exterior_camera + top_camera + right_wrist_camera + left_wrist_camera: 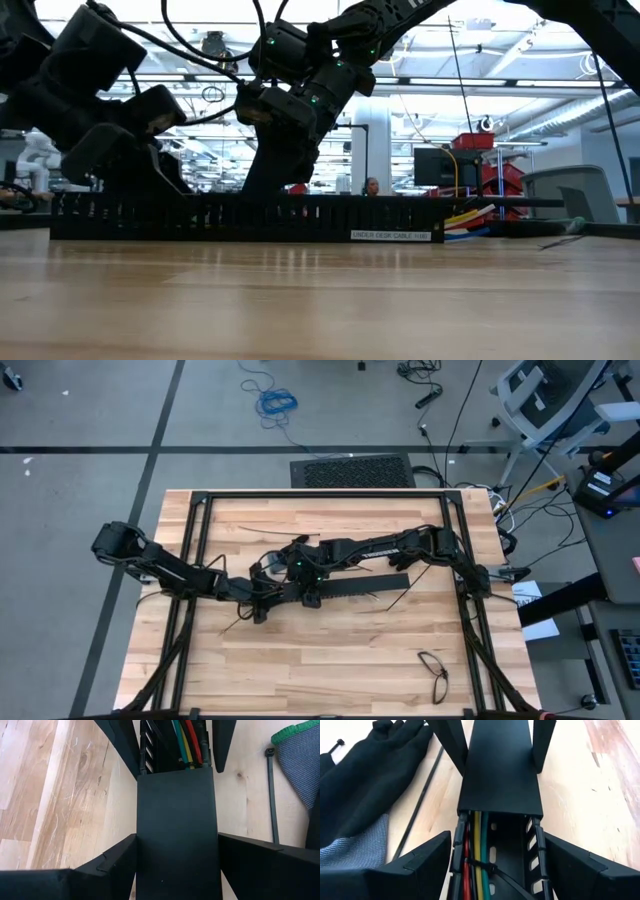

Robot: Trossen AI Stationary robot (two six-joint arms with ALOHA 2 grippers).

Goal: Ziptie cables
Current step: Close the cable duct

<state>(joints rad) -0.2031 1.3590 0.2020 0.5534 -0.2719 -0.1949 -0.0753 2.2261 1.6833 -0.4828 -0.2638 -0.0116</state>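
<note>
— Where were the cables?
— In the slotted black cable tray, red, yellow and green, a ziptie across them.
— How would they handle?
— Light, limp, likely slippery; best pinched together near the tie.
— The jaws?
— Left gripper and right gripper each straddled the tray, spread wide.

The slotted tray lies across the middle of the surface. The cables run inside it, partly under its cover. A glove lies beside the tray, with a zip tie between them.
</note>
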